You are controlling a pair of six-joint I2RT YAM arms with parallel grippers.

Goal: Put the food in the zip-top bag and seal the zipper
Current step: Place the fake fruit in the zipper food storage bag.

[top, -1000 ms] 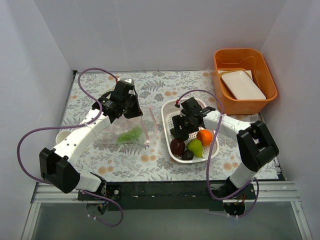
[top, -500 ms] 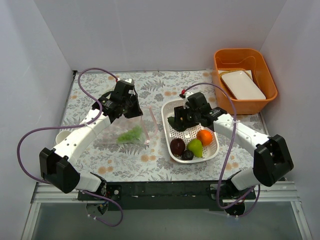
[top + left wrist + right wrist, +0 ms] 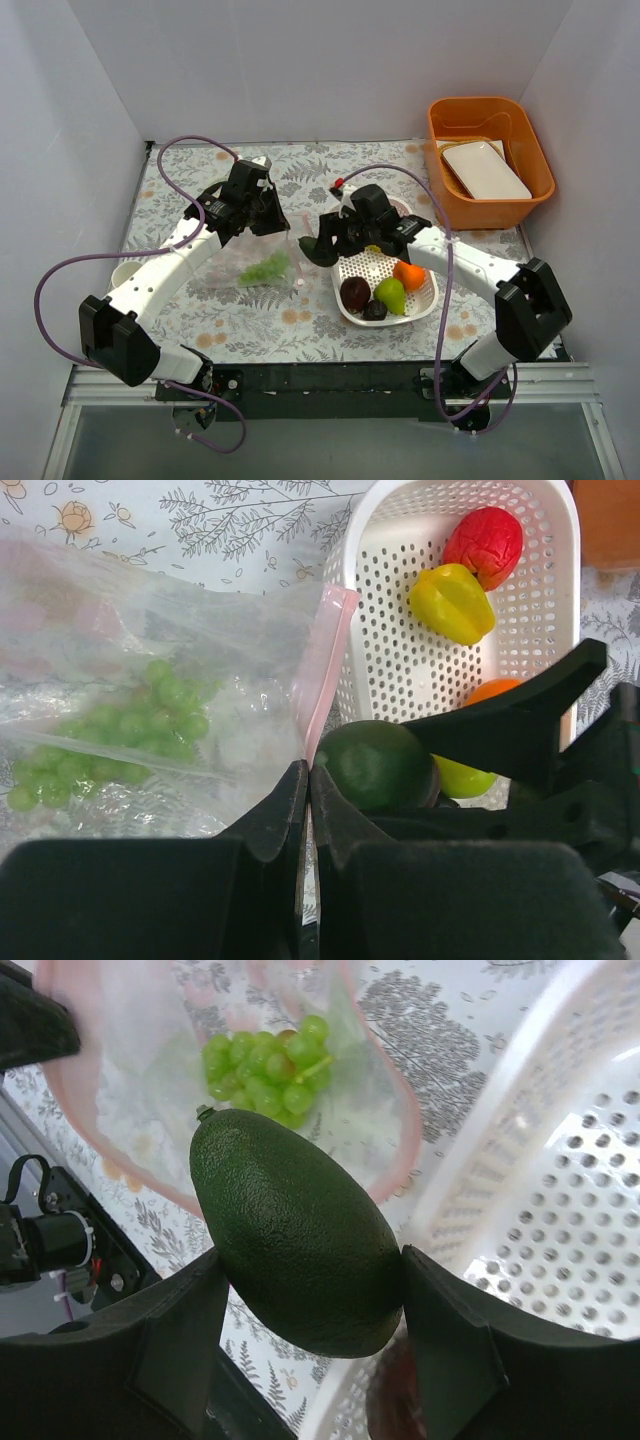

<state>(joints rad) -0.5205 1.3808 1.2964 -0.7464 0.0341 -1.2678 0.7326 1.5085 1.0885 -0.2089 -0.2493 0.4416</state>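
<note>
The clear zip-top bag (image 3: 240, 262) lies left of the basket with green grapes (image 3: 262, 268) inside. My left gripper (image 3: 268, 222) is shut on the edge of the bag's mouth at the pink zipper (image 3: 325, 670) and holds it up, so the mouth stands open (image 3: 400, 1150). My right gripper (image 3: 318, 248) is shut on the dark green avocado (image 3: 300, 1240) and holds it in the air just in front of the open mouth. The white basket (image 3: 432, 290) holds the plum (image 3: 355, 292), pear (image 3: 390, 295), orange (image 3: 409, 273), red apple (image 3: 485, 542) and yellow piece (image 3: 452, 602).
An orange bin (image 3: 490, 110) with a white tray (image 3: 487, 170) stands at the back right. A small white cup (image 3: 122, 272) sits at the left edge under the left arm. White walls close in the floral mat on three sides.
My right gripper has lifted the avocado out of the basket and carried it left to the bag's mouth. My left gripper has stayed shut on the bag's edge.
</note>
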